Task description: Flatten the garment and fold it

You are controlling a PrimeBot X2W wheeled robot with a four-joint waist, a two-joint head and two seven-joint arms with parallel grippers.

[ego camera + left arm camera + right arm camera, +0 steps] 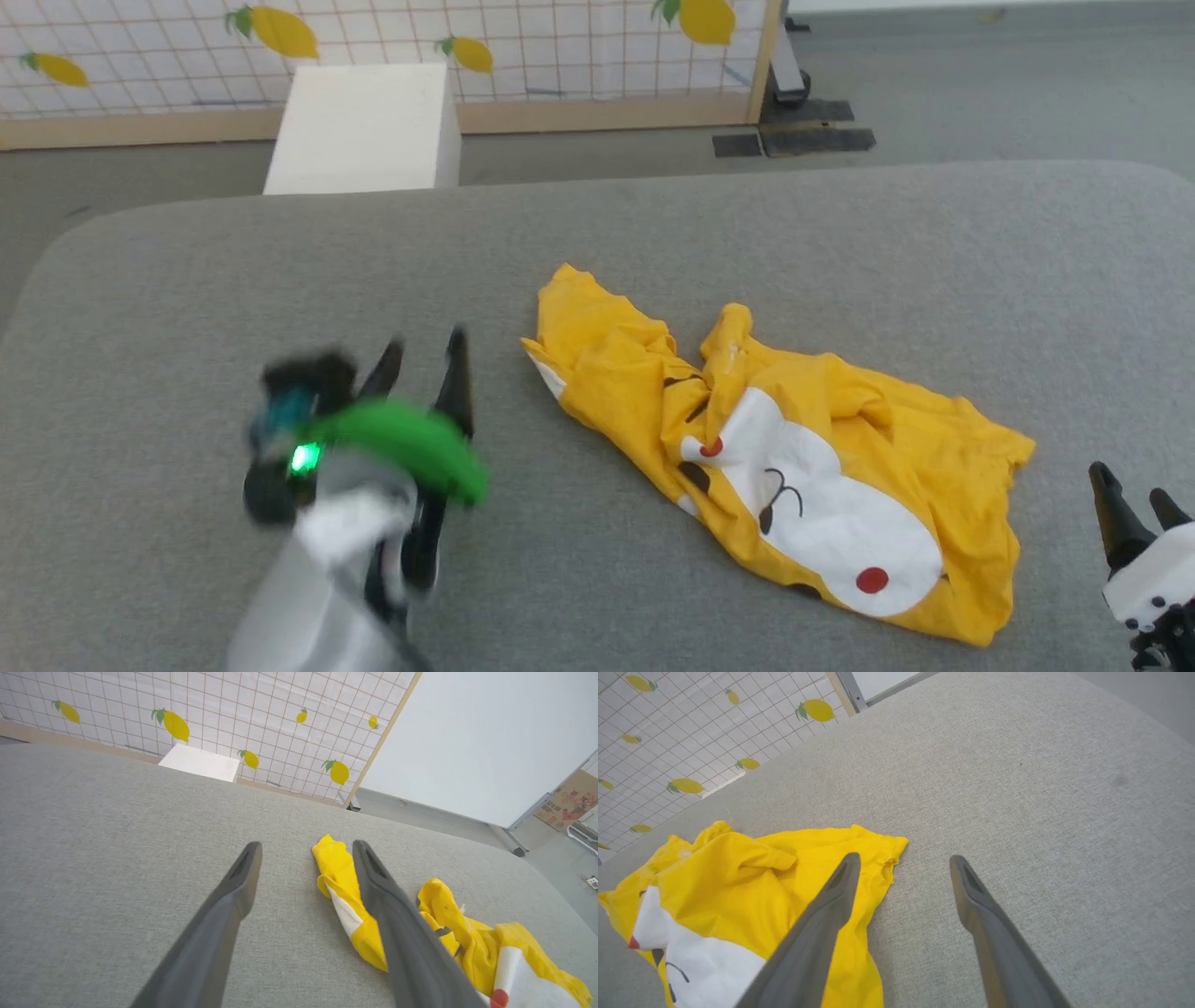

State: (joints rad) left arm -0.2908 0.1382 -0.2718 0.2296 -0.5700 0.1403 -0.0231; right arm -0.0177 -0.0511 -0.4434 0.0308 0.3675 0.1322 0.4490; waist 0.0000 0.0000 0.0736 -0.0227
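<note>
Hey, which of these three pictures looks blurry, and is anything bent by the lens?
Head view: the left gripper is smeared with blur, while the garment and the right gripper look sharp. Left wrist view: sharp, but the wide lens bows the far edge of the grey table. Right wrist view: sharp, with soft even light and no glare on the garment.

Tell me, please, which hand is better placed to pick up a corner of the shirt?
Probably the right hand: it is open, just beside the flat hem corner of the shirt. The left hand, also open, faces a bunched end.
</note>
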